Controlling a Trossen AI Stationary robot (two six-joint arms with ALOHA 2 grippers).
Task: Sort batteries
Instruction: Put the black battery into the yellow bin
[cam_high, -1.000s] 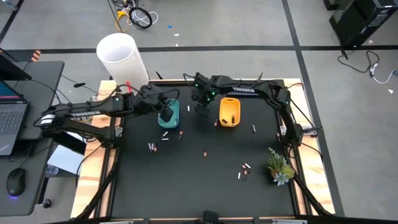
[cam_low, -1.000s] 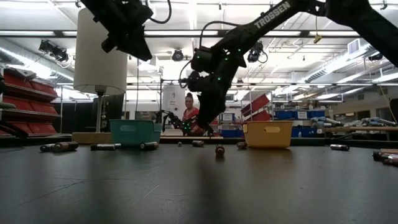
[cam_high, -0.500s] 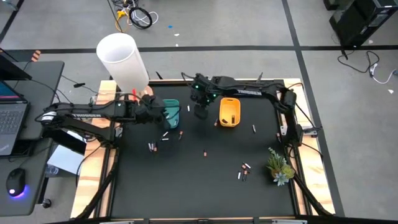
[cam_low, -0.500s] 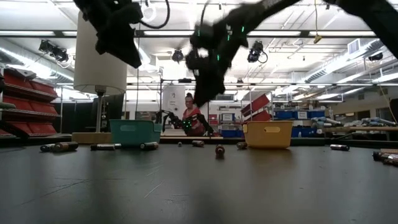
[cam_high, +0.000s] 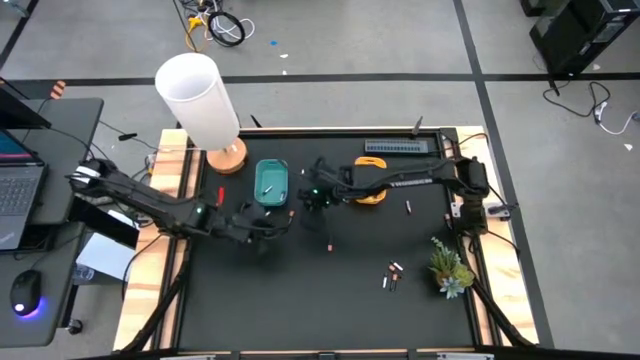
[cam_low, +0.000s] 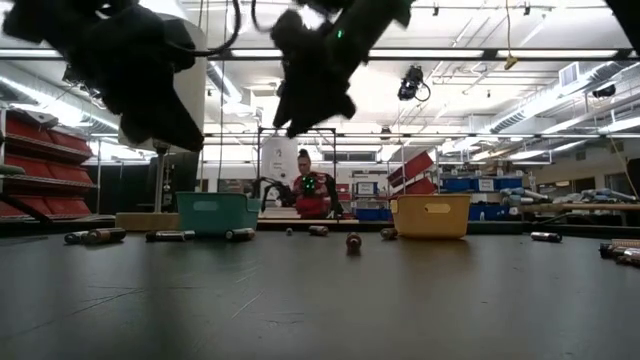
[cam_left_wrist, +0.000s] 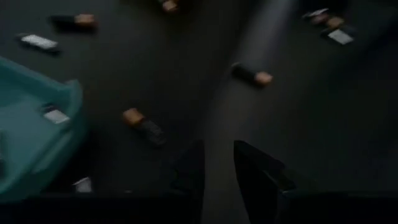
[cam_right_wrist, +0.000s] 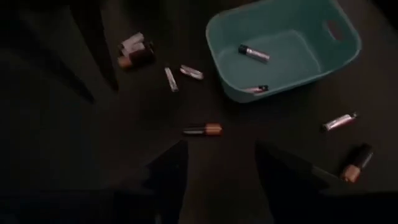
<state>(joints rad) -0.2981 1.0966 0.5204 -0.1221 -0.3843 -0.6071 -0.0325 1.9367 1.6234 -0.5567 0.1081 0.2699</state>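
The batteries, tiny thin cylinders, some whitish-silver and some dark with copper ends, lie scattered over the black table top. In the high view a small cluster sits at lower right of centre, one lone cell lies to the right of the yellow tray, one near the middle, and a few lie just below the teal tray. The teal rectangular plastic tray stands left of centre in the upper part of the table and holds at least two silvery cells. The yellow rectangular plastic tray stands to its right, partly covered by the right arm.

The left gripper hangs over the table just below the teal tray, above the loose cells there; its two dark fingers stand slightly apart with nothing between them. The right gripper hovers between the two trays, its fingers spread wide and empty, with a dark copper-ended cell on the table in front of them.

At upper left of the high view a white cylindrical lamp shade rises from a round wooden base. A small potted green plant sits at the table's right edge. In the low view a person in red sits far behind the table.
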